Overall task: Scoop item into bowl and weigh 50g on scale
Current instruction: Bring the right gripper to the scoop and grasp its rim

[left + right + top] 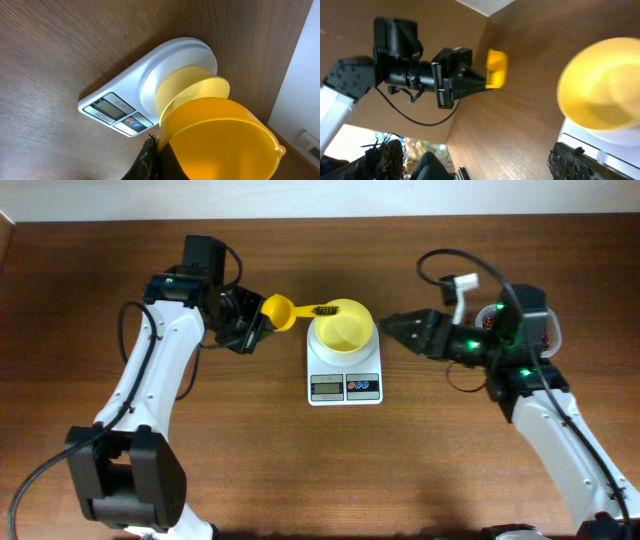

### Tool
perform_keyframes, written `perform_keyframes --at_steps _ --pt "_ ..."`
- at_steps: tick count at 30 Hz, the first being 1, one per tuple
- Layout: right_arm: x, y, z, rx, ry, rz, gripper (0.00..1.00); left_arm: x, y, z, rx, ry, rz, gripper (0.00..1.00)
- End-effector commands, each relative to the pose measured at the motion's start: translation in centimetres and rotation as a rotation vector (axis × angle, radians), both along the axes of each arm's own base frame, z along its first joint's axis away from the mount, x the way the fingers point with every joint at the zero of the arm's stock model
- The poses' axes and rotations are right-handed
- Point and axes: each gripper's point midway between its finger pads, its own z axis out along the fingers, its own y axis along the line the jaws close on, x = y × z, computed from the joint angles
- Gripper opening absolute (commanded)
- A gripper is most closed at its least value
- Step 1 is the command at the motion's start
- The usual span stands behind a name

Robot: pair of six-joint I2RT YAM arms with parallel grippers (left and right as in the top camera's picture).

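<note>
The left gripper [256, 328] is clamping a yellow scoop [278, 310], holding it just left of the bowl [343, 327], which is sitting on the scale [345, 386]. The right gripper [388, 325] is hovering empty, jaws spread, just right of the bowl. A small dark patch [325, 309] is showing at the bowl's left rim; what it is cannot be told.

We see the scale [344, 385] at the middle of the table [300, 470], its display [327, 387] toward the near edge. The bowl [342, 328] sits on the scale's platform, behind the display. The scoop [278, 310] is just left of the bowl, gripped by the left gripper [255, 328] further left. The right gripper [392, 325] hangs right of the bowl, near but apart
</note>
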Motion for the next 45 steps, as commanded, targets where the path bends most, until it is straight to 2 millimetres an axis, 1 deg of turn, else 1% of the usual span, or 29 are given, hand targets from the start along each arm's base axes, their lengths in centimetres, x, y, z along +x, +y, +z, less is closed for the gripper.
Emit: perform_keyframes --at_steps 1,5,8,9,14,17,19,21,22,26,29,32,36,37,39,43,45 --pt "0.3 1.7 -0.1 -0.031 -0.014 -0.017 0.95 -0.7 -2.3 1.4 -0.027 -0.01 -0.026 0.0" --pt "0.4 2.0 -0.3 -0.045 -0.012 -0.031 0.95 -1.6 -4.7 1.4 -0.028 -0.01 -0.087 0.0" --pt "0.4 2.0 -0.4 -0.045 -0.011 -0.031 0.94 -2.1 -5.7 1.4 -0.029 -0.008 -0.108 0.0" --pt "0.4 2.0 -0.4 -0.046 -0.007 -0.031 0.91 -2.1 -6.7 1.6 -0.034 -0.025 -0.131 0.0" --pt "0.2 1.9 -1.0 -0.053 0.025 -0.03 0.82 -2.3 -9.0 1.9 -0.041 -0.059 -0.167 0.0" --pt "0.2 1.9 -1.1 -0.058 0.028 -0.032 0.8 -2.7 -10.3 2.0 -0.045 -0.07 -0.199 0.0" --pt "0.2 1.8 -1.3 -0.062 0.034 -0.038 0.72 -2.9 -10.7 2.1 -0.047 -0.074 -0.211 0.0" --pt "0.3 1.8 -1.4 -0.065 0.036 -0.044 0.67 -3.0 -11.1 2.1 -0.049 -0.08 -0.22 0.0" --pt "0.4 1.7 -1.4 -0.069 0.037 -0.052 0.62 -3.1 -11.6 2.2 -0.053 -0.091 -0.231 0.0" --pt "0.4 1.7 -1.6 -0.07 0.04 -0.052 0.56 -3.2 -11.9 2.3 -0.055 -0.093 -0.237 0.0" --pt "0.5 1.7 -1.8 -0.073 0.043 -0.051 0.53 -3.2 -11.9 2.3 -0.056 -0.093 -0.237 0.0" --pt "0.5 1.7 -1.8 -0.073 0.044 -0.051 0.47 -3.3 -12.1 2.3 -0.056 -0.093 -0.242 0.0" --pt "0.5 1.7 -1.8 -0.073 0.044 -0.051 0.41 -3.3 -13.1 2.6 -0.065 -0.118 -0.264 0.0" --pt "0.5 1.7 -1.8 -0.073 0.044 -0.051 0.4 -3.3 -13.2 2.6 -0.065 -0.12 -0.266 0.0" --pt "0.5 1.7 -1.8 -0.073 0.045 -0.051 0.34 -3.4 -13.3 2.6 -0.066 -0.12 -0.269 0.0" --pt "0.5 1.7 -1.8 -0.073 0.044 -0.051 0.29 -3.4 -13.3 2.6 -0.066 -0.121 -0.27 0.0" --pt "0.5 1.7 -1.8 -0.073 0.045 -0.051 0.24 -3.4 -13.3 2.6 -0.065 -0.121 -0.27 0.0"
